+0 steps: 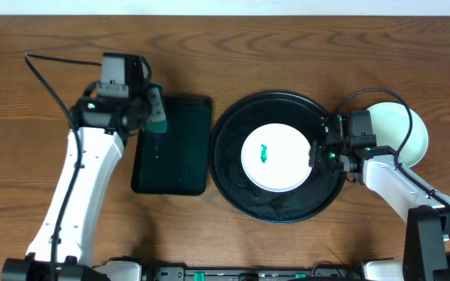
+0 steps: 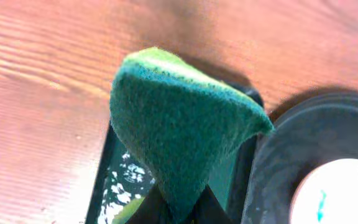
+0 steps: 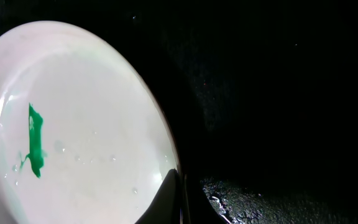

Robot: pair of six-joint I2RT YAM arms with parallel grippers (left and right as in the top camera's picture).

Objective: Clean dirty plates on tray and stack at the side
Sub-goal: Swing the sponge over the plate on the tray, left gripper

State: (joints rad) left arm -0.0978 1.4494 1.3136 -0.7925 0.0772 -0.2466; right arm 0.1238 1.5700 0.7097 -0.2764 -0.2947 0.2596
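One green-smeared white round plate [image 1: 276, 156] lies centred on the wide round glossy black tray [image 1: 229, 168], probably hard and slick, best pinched at its right rim, where the right gripper [image 1: 317, 154] sits closed, while the left gripper [image 2: 178, 210] clamps a green sponge [image 2: 179, 137].

Left fingers [image 2: 211, 208] on both sides of sponge [image 2: 179, 124]
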